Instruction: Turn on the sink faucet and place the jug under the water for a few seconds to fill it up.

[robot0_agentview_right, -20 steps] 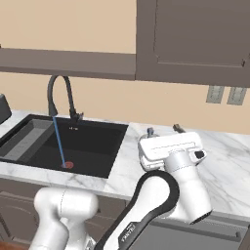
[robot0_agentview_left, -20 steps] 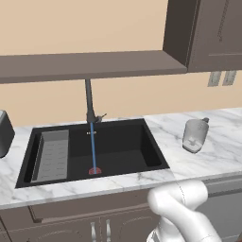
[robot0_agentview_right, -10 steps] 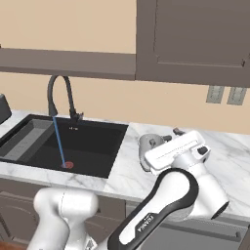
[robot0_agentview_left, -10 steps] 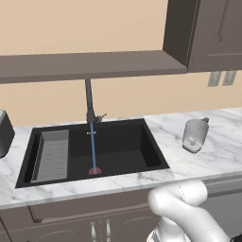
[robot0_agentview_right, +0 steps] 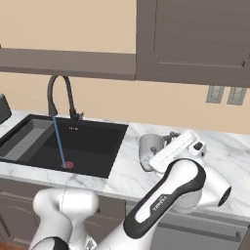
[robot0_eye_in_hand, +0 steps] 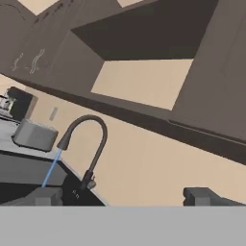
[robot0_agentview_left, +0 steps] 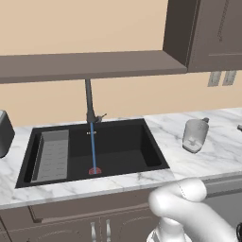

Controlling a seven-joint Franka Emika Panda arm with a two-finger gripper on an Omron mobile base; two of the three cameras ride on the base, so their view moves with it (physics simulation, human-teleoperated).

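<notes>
Jug [robot0_agentview_left: 195,135]: translucent pale-grey tapered cup with a darker top, upright on the marble counter [robot0_agentview_left: 222,146], right of the sink and clear of its rim; same spot as a second ago.
Gripper [robot0_agentview_right: 171,136]: beside the jug in the right base view, closer than a second ago; fingers [robot0_eye_in_hand: 48,196] stand wide apart with nothing between them.
Arm: white glossy links have swung higher and further right since the earlier frame.
Sink [robot0_agentview_left: 152,149]: matte-black rectangular basin, grey ribbed tray [robot0_agentview_left: 53,155] at its left end.
Faucet [robot0_agentview_right: 61,97]: thin dark gooseneck behind the sink.
Water [robot0_agentview_left: 92,146]: narrow straight blue stream, unchanged, landing on the red round drain [robot0_agentview_left: 95,171].
</notes>
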